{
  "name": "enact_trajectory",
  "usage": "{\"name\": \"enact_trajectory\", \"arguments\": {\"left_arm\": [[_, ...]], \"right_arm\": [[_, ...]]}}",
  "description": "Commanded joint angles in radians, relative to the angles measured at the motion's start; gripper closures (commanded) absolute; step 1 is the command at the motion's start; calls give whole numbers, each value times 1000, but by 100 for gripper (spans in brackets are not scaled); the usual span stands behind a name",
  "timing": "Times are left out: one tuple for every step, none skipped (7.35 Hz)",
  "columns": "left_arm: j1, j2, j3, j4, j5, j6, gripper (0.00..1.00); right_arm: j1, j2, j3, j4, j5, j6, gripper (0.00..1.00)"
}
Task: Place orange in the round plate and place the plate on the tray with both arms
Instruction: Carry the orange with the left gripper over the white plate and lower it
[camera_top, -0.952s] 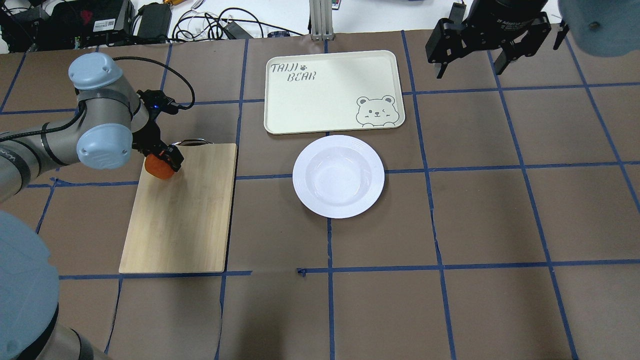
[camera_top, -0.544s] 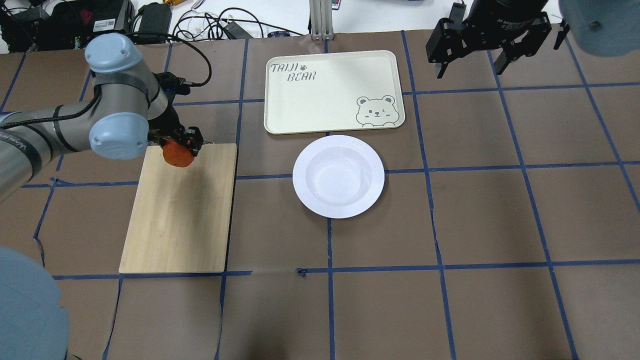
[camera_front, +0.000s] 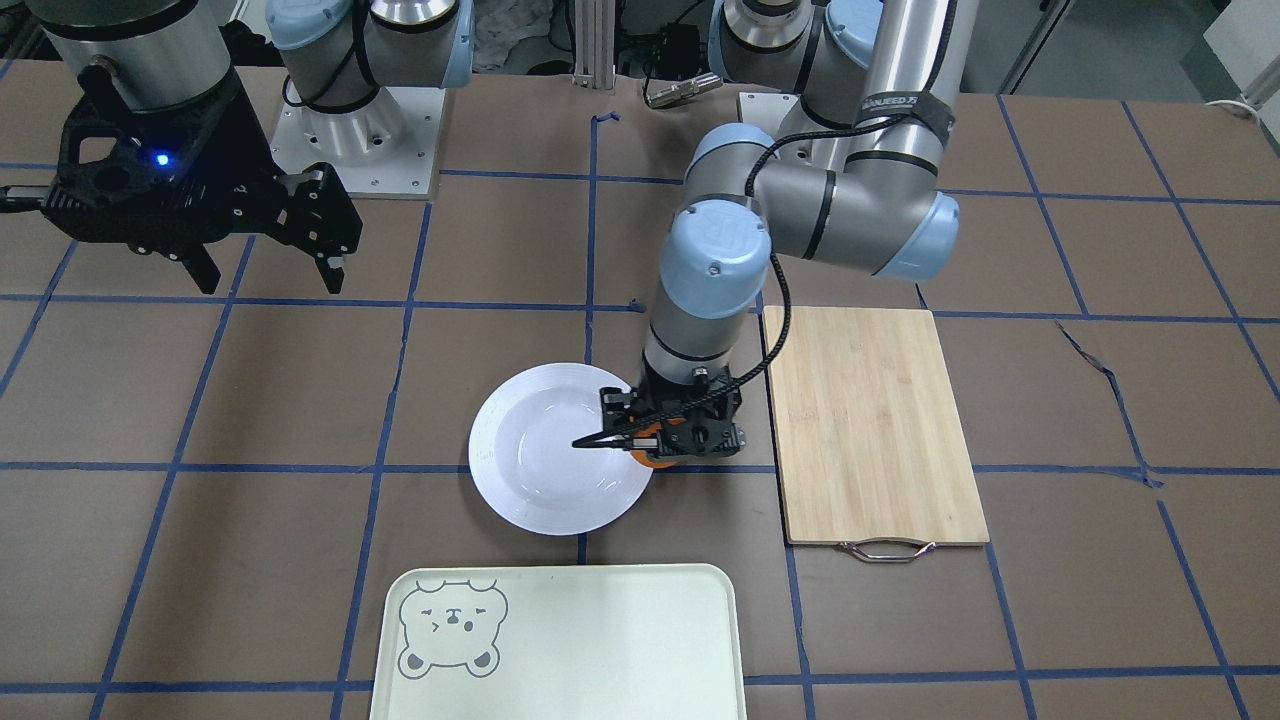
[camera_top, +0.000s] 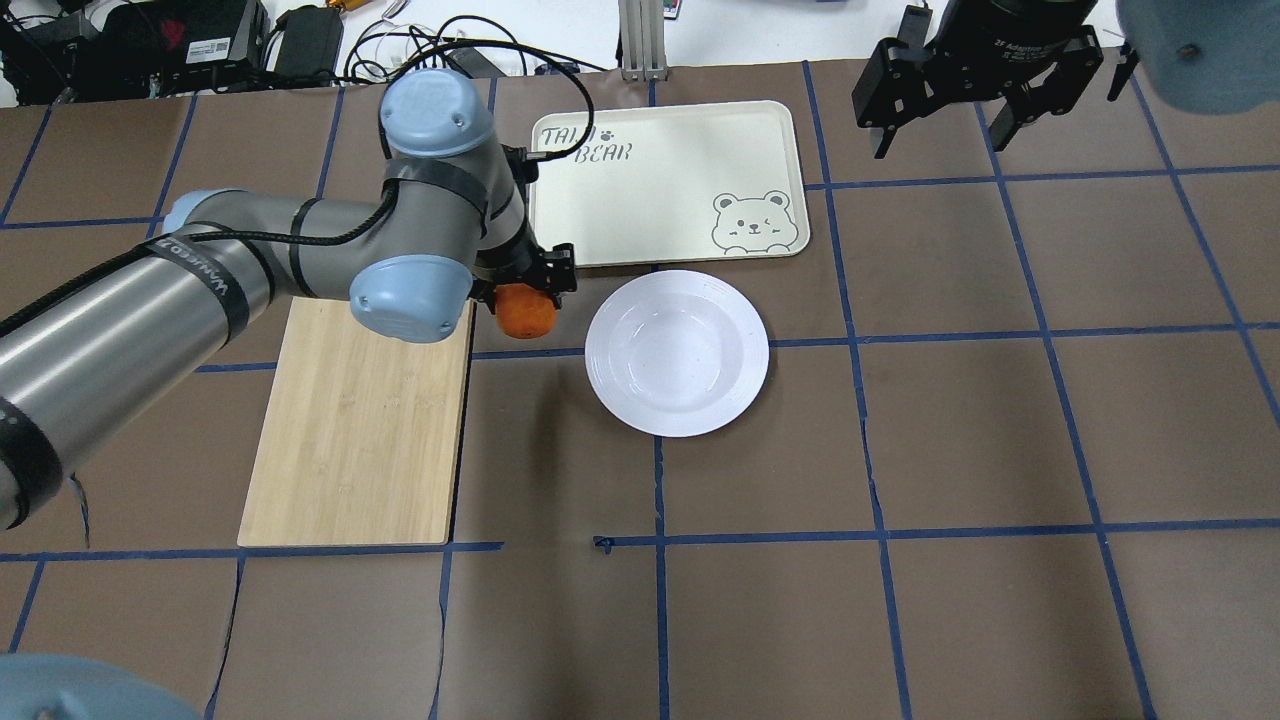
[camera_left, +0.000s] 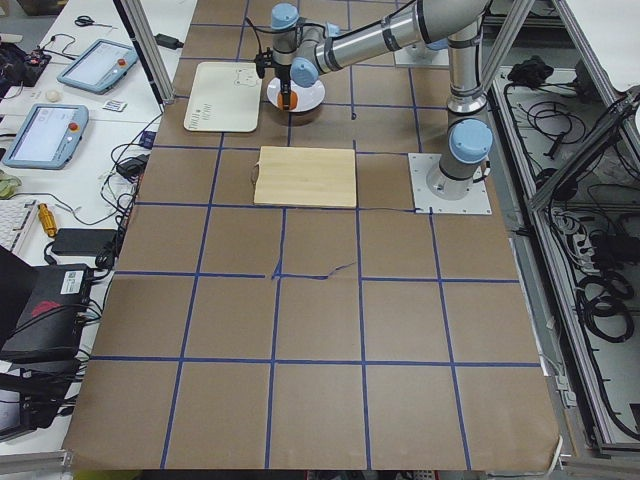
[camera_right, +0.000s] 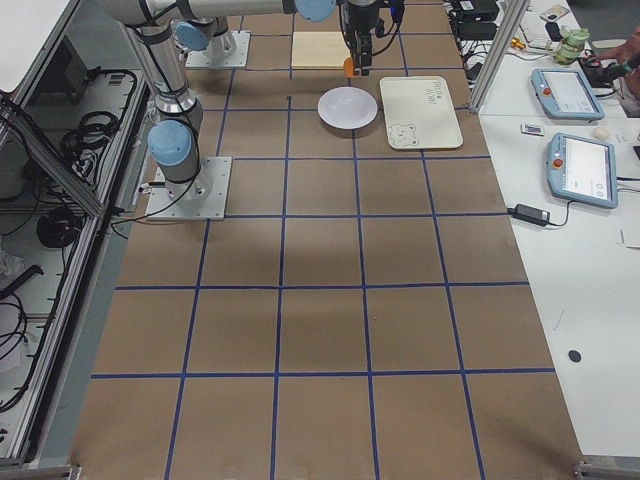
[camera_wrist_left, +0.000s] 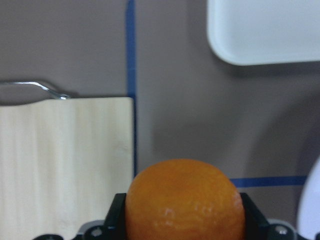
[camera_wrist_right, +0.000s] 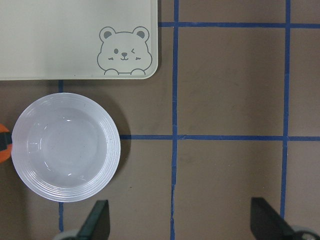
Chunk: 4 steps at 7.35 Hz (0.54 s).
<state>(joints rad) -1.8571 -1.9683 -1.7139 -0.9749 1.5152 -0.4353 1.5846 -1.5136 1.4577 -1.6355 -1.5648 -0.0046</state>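
The orange (camera_top: 527, 316) hangs just left of the round plate (camera_top: 677, 352), above the brown table between the plate and the cutting board. My left gripper (camera_top: 528, 292) is shut on it. The left wrist view shows the orange (camera_wrist_left: 184, 200) held between the black fingers. In the front-facing view the orange (camera_front: 652, 457) sits at the edge of the plate (camera_front: 545, 450), which holds nothing. The tray (camera_top: 665, 185) lies just beyond the plate, also holding nothing. My right gripper (camera_top: 940, 140) hovers open, high over the far right of the table, right of the tray.
A bamboo cutting board (camera_top: 360, 430) with a metal handle lies left of the plate, partly under my left arm. Cables and electronics sit beyond the table's far edge. Blue tape lines grid the brown tabletop.
My left arm has carried the orange rightward, off the cutting board's far corner to just beside the plate's left rim. The right arm has stayed still.
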Motion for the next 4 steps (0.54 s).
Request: {"name": "enact_trajectory", "arguments": {"left_arm": [[-92, -52, 10, 2, -56, -131, 95], [-97, -72, 10, 4, -61, -131, 95], [-99, -92, 7, 5, -72, -128, 91], [-99, -113, 7, 28, -72, -129, 45]], "right_arm": [[-2, 1, 1, -1, 0, 0, 0], [-2, 0, 3, -1, 0, 0, 0], [-2, 0, 3, -1, 0, 0, 0], [-2, 1, 3, -1, 0, 0, 0]]}}
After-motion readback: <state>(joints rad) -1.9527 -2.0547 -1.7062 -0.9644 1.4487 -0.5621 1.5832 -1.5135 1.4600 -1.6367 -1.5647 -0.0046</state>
